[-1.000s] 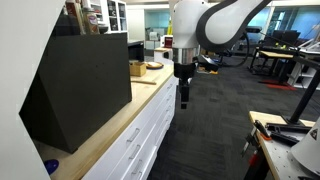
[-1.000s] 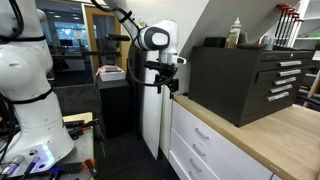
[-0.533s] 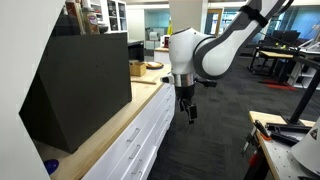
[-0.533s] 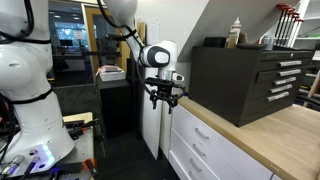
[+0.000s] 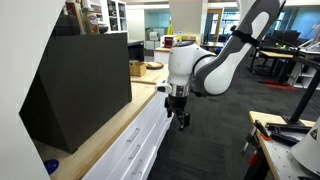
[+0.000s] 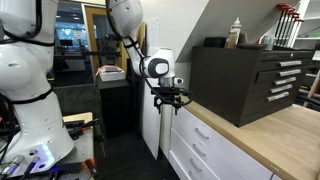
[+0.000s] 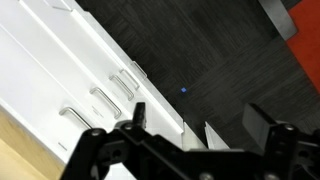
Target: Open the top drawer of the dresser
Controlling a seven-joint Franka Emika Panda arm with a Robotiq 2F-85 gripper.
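The dresser [image 5: 140, 145] is a long white cabinet with a light wood countertop [image 5: 120, 125], seen in both exterior views [image 6: 205, 150]. Its top drawer [image 5: 150, 114] sits just under the countertop and looks closed. It also shows in an exterior view [image 6: 212, 138]. In the wrist view its silver bar handle [image 7: 73, 117] lies nearest the wood edge, with the lower drawers' handles beyond it. My gripper [image 5: 180, 117] hangs pointing down beside the dresser's end, at top drawer height [image 6: 168, 104]. Its fingers are spread and empty [image 7: 200, 122].
A big black rectangular box [image 5: 75, 85] fills the countertop [image 6: 245, 75]. Small items [image 5: 140, 68] lie on the counter's far end. Dark carpet [image 5: 215, 130] stretches beside the dresser. A white robot base [image 6: 30, 100] and a workbench [image 5: 285, 140] stand nearby.
The arm has lowered beside the dresser's end. The gripper dropped from countertop height to top drawer height. The drawers have not moved.
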